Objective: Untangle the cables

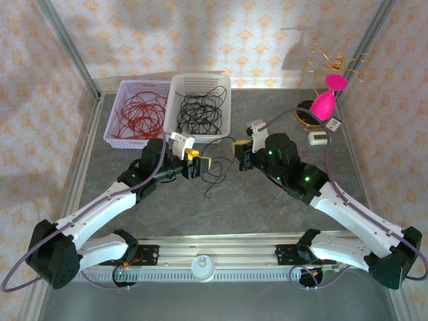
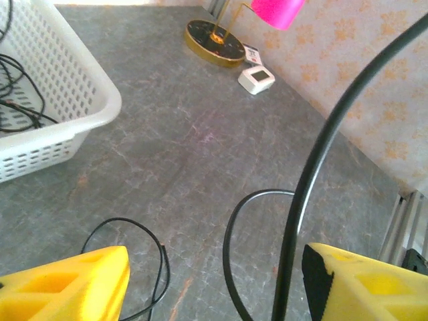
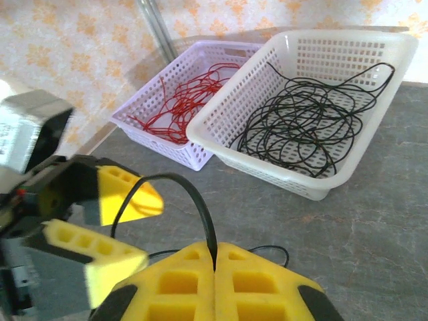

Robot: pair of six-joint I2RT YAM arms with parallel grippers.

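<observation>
Centrally on the grey table (image 1: 267, 207), a loose black cable (image 2: 314, 167) stretched between two robot grippers. The right gripper (image 3: 215, 257) was clenched on this cable, which rose from between its yellow pads (image 3: 254, 281). The left gripper (image 2: 214, 267) stood released, fingers apart, the cable passing through the gap. Farther back, red cables (image 1: 137, 110) lay in a lilac basket (image 1: 142, 83), left of a white basket (image 1: 200, 77) holding black coils (image 1: 200, 110).
</observation>
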